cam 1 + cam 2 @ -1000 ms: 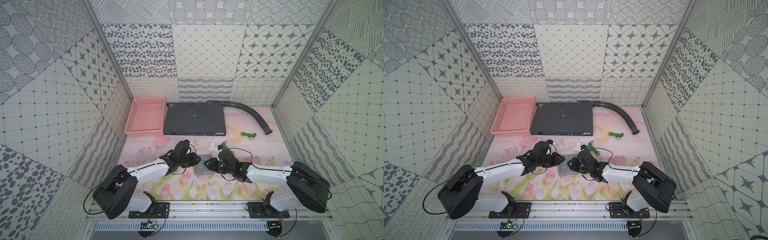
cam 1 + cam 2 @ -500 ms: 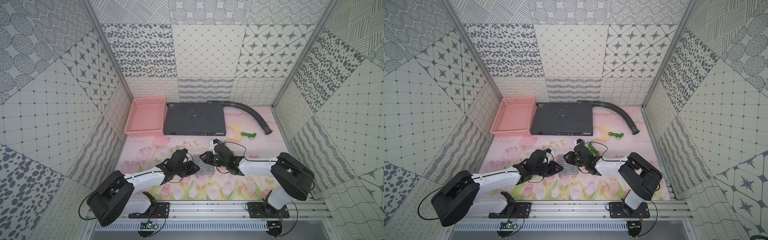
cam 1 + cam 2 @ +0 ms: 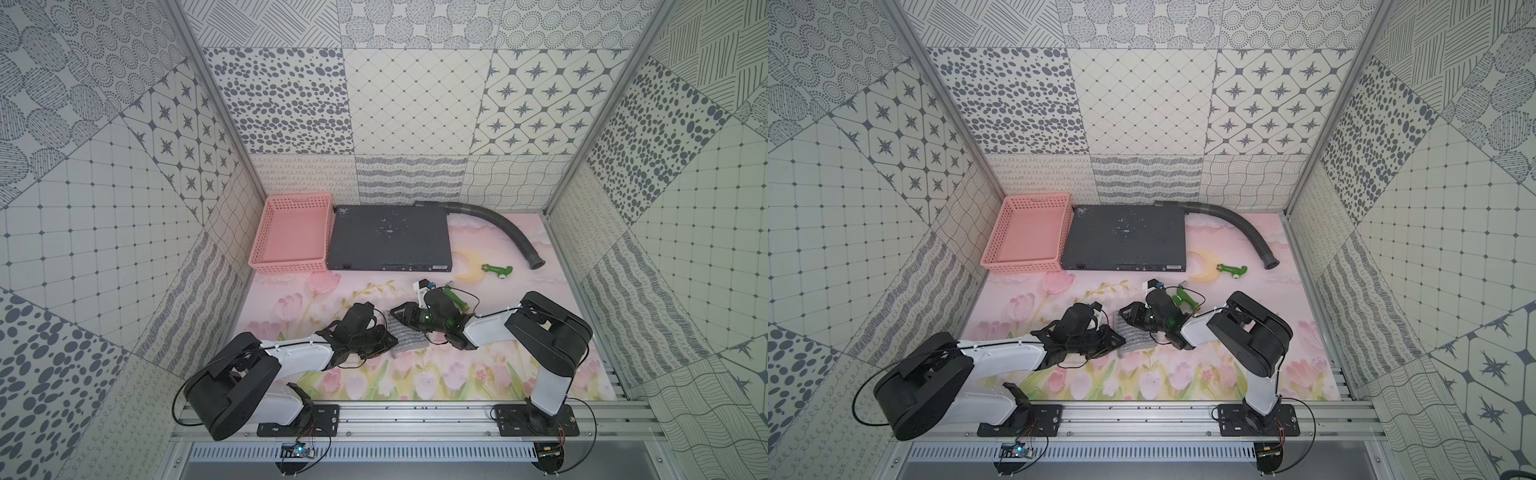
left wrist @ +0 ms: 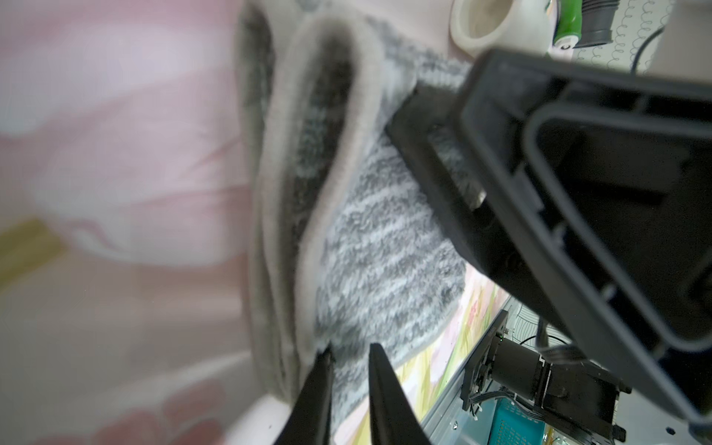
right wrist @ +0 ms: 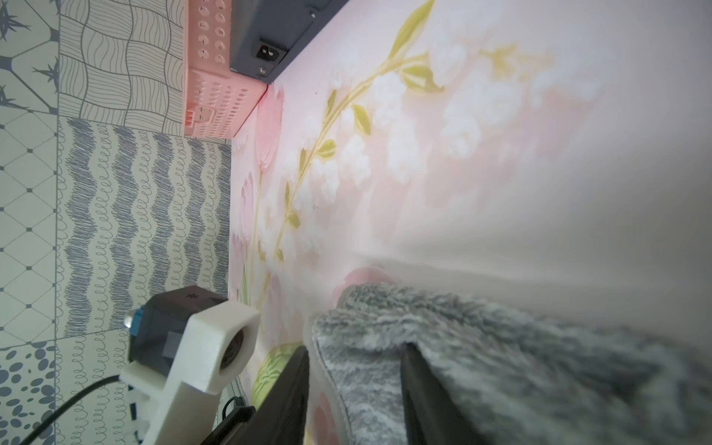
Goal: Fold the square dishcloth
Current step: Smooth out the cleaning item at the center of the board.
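Grey fuzzy square dishcloth [image 3: 409,340], apparently mid-fold, is pinched in the left tool, the right tool beside it part open, grip unclear; next, lay edges aligned, then release.

— Any room to pass?
— The front of the mat [image 3: 415,380], yes. Mid-mat the left gripper [image 3: 392,343] and right gripper [image 3: 395,318] crowd the square dishcloth [image 3: 409,338]; pink basket [image 3: 291,235], dark box [image 3: 388,237] and hose [image 3: 500,219] line the back.

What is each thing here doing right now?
Cloth: doubled over loosely.
Left hand: closed on the cloth's edge.
Right hand: part open at the cloth's edge.
Basket: empty, upright.
Grey box: lying flat.
Hose: lying curved, loose.
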Available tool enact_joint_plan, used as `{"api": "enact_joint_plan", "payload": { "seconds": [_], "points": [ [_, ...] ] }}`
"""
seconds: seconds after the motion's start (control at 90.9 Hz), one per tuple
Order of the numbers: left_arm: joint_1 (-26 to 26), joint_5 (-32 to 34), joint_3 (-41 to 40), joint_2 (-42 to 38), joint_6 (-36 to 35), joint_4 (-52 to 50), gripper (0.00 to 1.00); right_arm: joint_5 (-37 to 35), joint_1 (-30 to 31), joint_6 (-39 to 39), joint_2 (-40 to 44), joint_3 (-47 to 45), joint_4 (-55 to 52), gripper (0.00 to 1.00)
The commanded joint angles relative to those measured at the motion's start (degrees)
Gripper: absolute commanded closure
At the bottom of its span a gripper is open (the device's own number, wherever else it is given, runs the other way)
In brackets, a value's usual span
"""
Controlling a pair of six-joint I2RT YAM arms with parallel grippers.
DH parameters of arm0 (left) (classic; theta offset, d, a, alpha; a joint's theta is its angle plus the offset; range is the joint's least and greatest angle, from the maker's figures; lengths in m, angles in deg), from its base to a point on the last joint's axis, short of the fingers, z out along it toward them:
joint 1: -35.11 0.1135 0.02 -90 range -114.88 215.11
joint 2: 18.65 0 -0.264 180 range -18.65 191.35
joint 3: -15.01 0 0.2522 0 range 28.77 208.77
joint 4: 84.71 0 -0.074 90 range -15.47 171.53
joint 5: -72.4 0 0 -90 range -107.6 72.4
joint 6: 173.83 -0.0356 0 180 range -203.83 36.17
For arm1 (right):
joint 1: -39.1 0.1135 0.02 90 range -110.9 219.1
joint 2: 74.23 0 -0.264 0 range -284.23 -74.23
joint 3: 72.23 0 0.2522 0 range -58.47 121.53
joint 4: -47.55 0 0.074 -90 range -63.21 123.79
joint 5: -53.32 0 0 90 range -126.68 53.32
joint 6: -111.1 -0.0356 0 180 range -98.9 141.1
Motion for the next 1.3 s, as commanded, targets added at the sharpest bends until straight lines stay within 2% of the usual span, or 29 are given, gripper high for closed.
{"api": "enact_joint_plan", "payload": {
  "seconds": [0.0, 0.341, 0.682, 0.792, 0.979, 1.155, 1.288],
  "points": [
    [0.3, 1.7, 0.2, 0.1, 0.5, -1.0, 0.81, -0.1, -1.6, 1.1, -1.0, -1.0, 4.4, 0.58],
    [0.4, 2.1, 0.8, -1.3, -0.2, -3.8, 0.81, 1.5, -7.5, 3.1, -1.9, -2.2, 7.7, 0.58],
    [0.4, 2.1, 5.2, -5.1, -2.3, -8.3, 0.73, 4.3, -7.7, 4.9, 4.5, -0.9, 3.1, 0.6],
    [0.9, 4.5, 8.0, -5.4, -3.9, -11.3, 0.74, 3.7, -5.9, 4.3, 7.9, -2.8, 2.3, 0.61],
    [4.0, 4.8, 11.5, -2.1, -6.5, -11.6, 0.78, 1.6, -0.6, 2.7, 11.8, -5.8, 0.6, 0.67],
    [6.6, 3.5, 12.7, 3.8, -7.4, -8.7, 0.8, 1.0, 4.6, 0.0, 11.9, -7.8, 2.1, 0.73],
    [8.1, 2.7, 12.3, 7.2, -7.6, -6.1, 0.81, 1.5, 7.1, -2.7, 10.5, -10.4, 6.3, 0.74]
  ]
}}
